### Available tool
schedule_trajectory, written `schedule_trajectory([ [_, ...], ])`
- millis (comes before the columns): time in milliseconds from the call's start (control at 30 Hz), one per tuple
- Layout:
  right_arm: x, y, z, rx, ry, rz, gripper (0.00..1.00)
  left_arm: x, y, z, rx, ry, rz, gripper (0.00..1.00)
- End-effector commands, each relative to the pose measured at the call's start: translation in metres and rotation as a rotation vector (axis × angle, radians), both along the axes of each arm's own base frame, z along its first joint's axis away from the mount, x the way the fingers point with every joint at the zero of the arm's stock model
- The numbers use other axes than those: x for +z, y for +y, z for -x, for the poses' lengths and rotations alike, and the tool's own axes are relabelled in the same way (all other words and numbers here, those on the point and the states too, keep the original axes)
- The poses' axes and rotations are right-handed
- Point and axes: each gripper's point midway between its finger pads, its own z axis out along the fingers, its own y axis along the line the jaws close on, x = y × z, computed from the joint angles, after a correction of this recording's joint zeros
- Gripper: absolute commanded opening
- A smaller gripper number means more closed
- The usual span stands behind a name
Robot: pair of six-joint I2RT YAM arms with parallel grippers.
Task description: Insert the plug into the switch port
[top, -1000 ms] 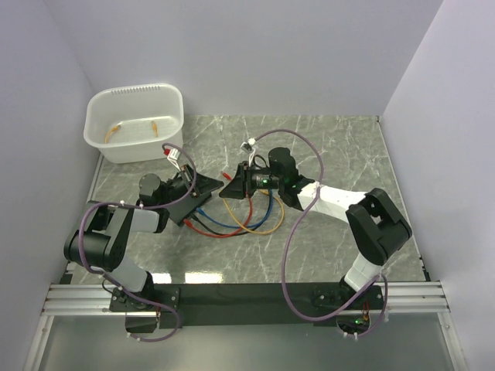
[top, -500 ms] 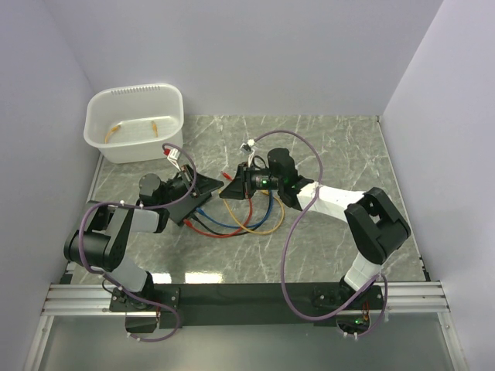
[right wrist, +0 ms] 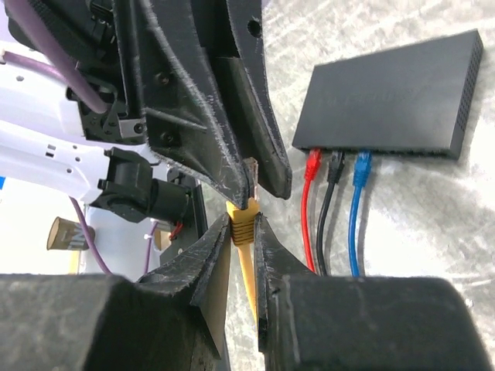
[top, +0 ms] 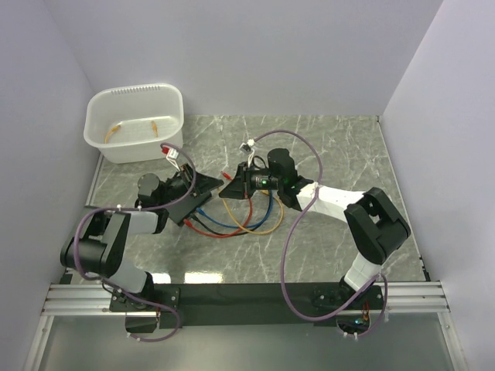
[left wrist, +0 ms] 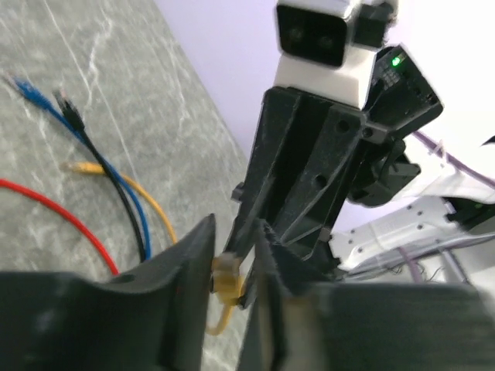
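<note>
The switch is a flat black box on the marble table, with red, black and blue plugs in its near-edge sockets. In the top view the switch lies under my left arm. A yellow plug is held off the table in my right gripper. My right gripper is shut on its ribbed boot. My left gripper is opening around the plug's clear tip from the opposite side. In the top view the left gripper and the right gripper meet tip to tip.
A white tub stands at the back left. Red, blue, black and yellow cables loop on the table below the grippers. Loose blue and black plug ends lie on the table.
The left gripper is now opening around the yellow plug's tip. The left arm's elbow has shifted a little.
</note>
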Motion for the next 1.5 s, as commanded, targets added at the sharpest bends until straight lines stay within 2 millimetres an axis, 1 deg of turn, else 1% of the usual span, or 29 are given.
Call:
schedule_trajectory([
  [0, 0.004, 0.003, 0.006, 0.008, -0.05, 0.0, 0.0, 0.03, 0.001, -0.003, 0.056, -0.179, -0.023, 0.36],
  [33, 0.005, 0.002, 0.004, -0.005, -0.055, 0.007, 0.0, 0.034, 0.004, -0.006, 0.088, -0.215, -0.047, 0.39],
  [67, 0.008, 0.0, 0.004, -0.012, -0.077, 0.011, 0.0, 0.021, 0.009, -0.018, 0.159, -0.136, -0.082, 0.44],
  [100, 0.009, 0.0, 0.004, -0.021, -0.09, 0.02, 0.0, 0.018, 0.014, -0.023, 0.204, -0.127, -0.103, 0.52],
  [133, 0.003, -0.001, 0.003, -0.041, -0.106, 0.052, 0.0, 0.02, 0.019, -0.025, 0.247, -0.15, -0.131, 0.55],
  [167, 0.008, -0.002, 0.003, -0.051, -0.126, 0.058, 0.0, 0.012, 0.027, -0.032, 0.316, -0.11, -0.158, 0.57],
  [200, 0.004, -0.003, 0.005, -0.057, -0.119, 0.089, 0.0, 0.01, 0.031, -0.034, 0.341, -0.099, -0.172, 0.62],
  [233, 0.002, -0.002, 0.003, -0.078, -0.148, 0.116, 0.0, 0.014, 0.035, -0.036, 0.376, -0.116, -0.183, 0.63],
  [267, 0.004, -0.002, 0.004, -0.087, -0.167, 0.131, 0.0, 0.007, 0.042, -0.041, 0.422, -0.078, -0.206, 0.64],
  [300, -0.005, -0.004, 0.006, -0.099, -0.156, 0.181, 0.0, 0.004, 0.046, -0.045, 0.454, -0.061, -0.22, 0.64],
  [333, -0.008, -0.004, 0.006, -0.104, -0.19, 0.213, 0.0, 0.002, 0.051, -0.048, 0.486, -0.051, -0.238, 0.64],
  [367, -0.01, 0.0, 0.014, -0.095, -0.204, 0.238, 0.0, -0.001, 0.056, -0.053, 0.519, -0.025, -0.26, 0.64],
  [400, -0.017, -0.004, 0.01, -0.138, -0.215, 0.298, 0.0, -0.006, 0.066, -0.061, 0.591, 0.002, -0.285, 0.64],
  [433, -0.02, -0.005, 0.01, -0.143, -0.251, 0.328, 0.0, -0.021, 0.073, -0.062, 0.619, 0.06, -0.332, 0.63],
  [467, -0.021, -0.002, 0.015, -0.145, -0.277, 0.354, 0.0, -0.024, 0.079, -0.067, 0.663, 0.083, -0.353, 0.63],
  [500, -0.022, -0.006, 0.006, -0.208, -0.314, 0.401, 0.0, -0.029, 0.092, -0.073, 0.732, 0.109, -0.381, 0.61],
  [533, -0.029, -0.012, 0.004, -0.221, -0.34, 0.463, 0.0, -0.044, 0.099, -0.072, 0.76, 0.165, -0.427, 0.61],
  [600, -0.035, -0.015, -0.002, -0.264, -0.373, 0.549, 0.0, -0.048, 0.112, -0.077, 0.818, 0.204, -0.452, 0.59],
  [633, -0.037, -0.016, -0.004, -0.273, -0.395, 0.574, 0.0, -0.056, 0.116, -0.078, 0.832, 0.232, -0.467, 0.59],
  [833, -0.046, -0.029, -0.026, -0.339, -0.469, 0.713, 0.0, -0.072, 0.134, -0.082, 0.862, 0.307, -0.47, 0.55],
  [867, -0.053, -0.029, -0.029, -0.338, -0.468, 0.741, 0.0, -0.074, 0.135, -0.081, 0.862, 0.312, -0.472, 0.55],
  [1000, -0.053, -0.023, -0.042, -0.35, -0.5, 0.785, 0.0, -0.079, 0.148, -0.083, 0.901, 0.338, -0.48, 0.54],
  [1033, -0.059, -0.022, -0.046, -0.351, -0.503, 0.807, 0.0, -0.081, 0.151, -0.083, 0.912, 0.343, -0.484, 0.54],
  [1100, -0.054, -0.018, -0.056, -0.352, -0.551, 0.826, 0.0, -0.085, 0.162, -0.084, 0.942, 0.36, -0.493, 0.54],
  [1133, -0.063, -0.016, -0.06, -0.332, -0.565, 0.854, 0.0, -0.087, 0.165, -0.084, 0.95, 0.368, -0.494, 0.54],
  [1200, -0.063, -0.007, -0.066, -0.304, -0.59, 0.857, 0.0, -0.092, 0.173, -0.085, 0.969, 0.393, -0.492, 0.54],
  [1233, -0.075, -0.005, -0.066, -0.281, -0.583, 0.879, 0.0, -0.094, 0.175, -0.085, 0.971, 0.402, -0.493, 0.54],
  [1367, -0.09, 0.007, -0.063, -0.223, -0.57, 0.861, 0.0, -0.107, 0.186, -0.083, 1.003, 0.466, -0.5, 0.52],
  [1467, -0.098, 0.016, -0.054, -0.181, -0.551, 0.826, 0.0, -0.114, 0.199, -0.08, 1.062, 0.498, -0.502, 0.52],
])
